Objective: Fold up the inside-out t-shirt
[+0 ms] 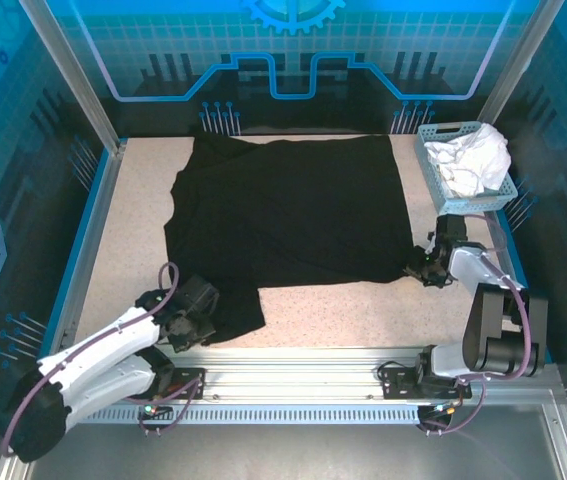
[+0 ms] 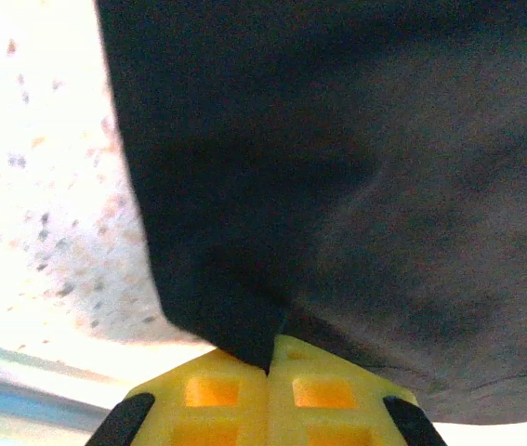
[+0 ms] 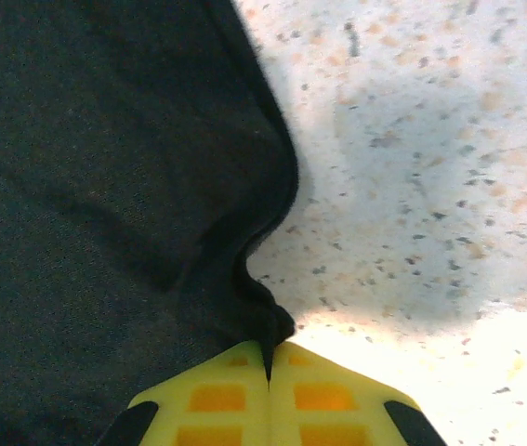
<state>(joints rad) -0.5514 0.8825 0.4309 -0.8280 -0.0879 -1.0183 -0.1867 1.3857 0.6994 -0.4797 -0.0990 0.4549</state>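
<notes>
Top external: one t-shirt (image 1: 293, 210), two pincers (image 1: 203, 312) (image 1: 419, 268)

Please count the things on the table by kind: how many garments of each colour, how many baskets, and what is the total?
black t-shirt: 1
white garment: 1
basket: 1
Total: 3

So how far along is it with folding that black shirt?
Done: the t-shirt lies spread mostly flat on the table. In hand: the left tool is pinched shut on its near-left flap, the right tool on its near-right corner. Left: every fold; none shows yet.
</notes>
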